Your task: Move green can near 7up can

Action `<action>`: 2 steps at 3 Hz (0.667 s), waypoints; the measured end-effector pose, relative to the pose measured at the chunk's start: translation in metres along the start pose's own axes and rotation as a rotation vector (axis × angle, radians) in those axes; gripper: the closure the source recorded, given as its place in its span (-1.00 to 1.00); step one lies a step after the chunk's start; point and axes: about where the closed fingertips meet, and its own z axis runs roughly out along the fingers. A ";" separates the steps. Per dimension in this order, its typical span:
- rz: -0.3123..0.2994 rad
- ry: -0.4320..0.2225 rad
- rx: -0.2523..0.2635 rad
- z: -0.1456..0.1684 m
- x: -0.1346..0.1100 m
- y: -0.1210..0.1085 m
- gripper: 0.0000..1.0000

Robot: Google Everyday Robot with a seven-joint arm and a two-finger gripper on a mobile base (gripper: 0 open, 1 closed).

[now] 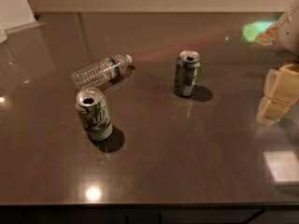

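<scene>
A dark, glossy tabletop [196, 162] fills the camera view, its surface catching spots of lamp glare near the front edge and a green patch of light [254, 30] in the far corner, just above and behind the claw. The robot's claw [276, 96], pale yellow and blocky, enters at the right edge of the scene and hangs well above the tabletop, touching none of the three containers; whether it is open or closed cannot be told from here, and it grips nothing. A clear plastic water bottle [99, 71] lies on its side far across from the claw, well to the left and a little farther back, its cap end turned toward the claw's side of the scene. The 7up can [94, 114], white with green streaks and a red spot, stands upright with its top opened, the farthest of the cans from the claw, well off to the left and nearer the front edge. The green can [187, 73], dark and metallic with a silver top, stands upright between the claw and the bottle, the nearest thing to the claw yet clearly apart from it, to its left and slightly farther back, and well apart from the 7up can.
</scene>
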 end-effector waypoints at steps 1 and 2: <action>0.000 0.000 0.000 0.000 0.000 0.000 -1.00; 0.009 -0.021 -0.008 0.004 -0.007 -0.005 -1.00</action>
